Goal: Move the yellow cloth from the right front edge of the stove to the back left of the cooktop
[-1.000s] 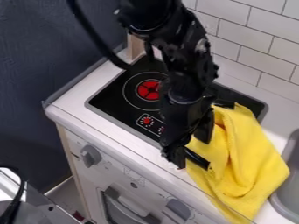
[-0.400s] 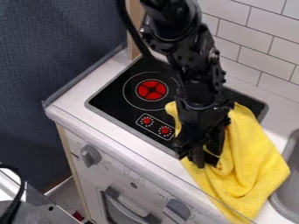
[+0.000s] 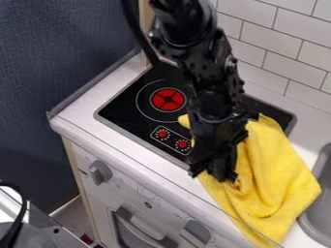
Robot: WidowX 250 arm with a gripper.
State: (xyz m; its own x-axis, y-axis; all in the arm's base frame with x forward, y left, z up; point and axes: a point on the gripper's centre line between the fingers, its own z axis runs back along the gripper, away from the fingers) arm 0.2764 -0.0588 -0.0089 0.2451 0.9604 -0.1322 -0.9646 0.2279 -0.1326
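Note:
The gripper (image 3: pixel 218 173) hangs low over the front right part of the stove, close to the counter's front edge. Its fingers are drawn together on the left part of a yellow cloth (image 3: pixel 282 180). Rumpled, the cloth covers the stove's right front corner and spreads over the counter to its front edge. A small yellow fold shows at the gripper's left side, above the stove knobs. The arm hides the middle of the black stove top (image 3: pixel 121 107).
A red burner (image 3: pixel 168 99) and two red knobs lie left of the arm. At the right edge is a grey sink (image 3: pixel 317 213). White wall tiles (image 3: pixel 291 58) stand behind, a dark blue panel (image 3: pixel 58 97) at the left.
The gripper's fingers, apart one second ago, have come together on the cloth. It first moved right, then slightly back left. A fold of cloth has come up at its left side.

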